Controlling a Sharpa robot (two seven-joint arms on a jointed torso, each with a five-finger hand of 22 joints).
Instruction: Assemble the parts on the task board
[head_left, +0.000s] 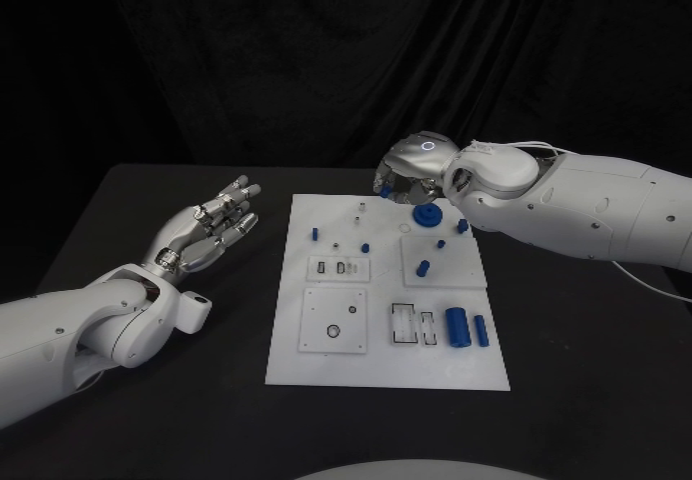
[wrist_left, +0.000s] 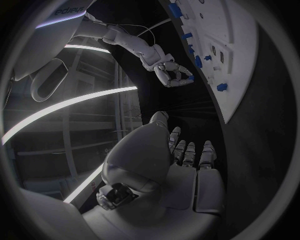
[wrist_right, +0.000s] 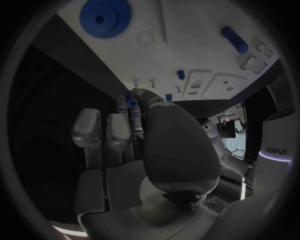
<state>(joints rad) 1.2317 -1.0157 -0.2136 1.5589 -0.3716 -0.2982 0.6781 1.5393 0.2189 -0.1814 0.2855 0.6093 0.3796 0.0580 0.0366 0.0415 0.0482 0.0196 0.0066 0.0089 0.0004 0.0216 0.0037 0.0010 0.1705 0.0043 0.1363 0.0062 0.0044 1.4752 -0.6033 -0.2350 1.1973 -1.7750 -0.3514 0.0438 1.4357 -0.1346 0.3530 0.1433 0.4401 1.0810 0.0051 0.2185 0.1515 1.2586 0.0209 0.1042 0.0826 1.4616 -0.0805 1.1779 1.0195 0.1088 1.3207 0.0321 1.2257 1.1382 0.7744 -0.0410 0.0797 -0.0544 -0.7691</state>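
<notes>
While Right Hand Works the Far Edge: Board Inventory

Right hand (head_left: 408, 178): fingers curled at the far edge of the task board (head_left: 387, 375), beside the blue gear (head_left: 427, 214); a small blue part sits between its fingertips. Advice: lower slowly, aligned over its seat. Left hand (head_left: 214, 225): spread, empty, beside the board. Surface: black table (head_left: 173, 420), dark curtain behind.

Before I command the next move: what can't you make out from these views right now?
- Right hand: in the head view and the right wrist view its fingertips can be seen pinching a small blue part.
- Small pegs on the task board: too small to identify.
- Left hand: open, off the board.
</notes>
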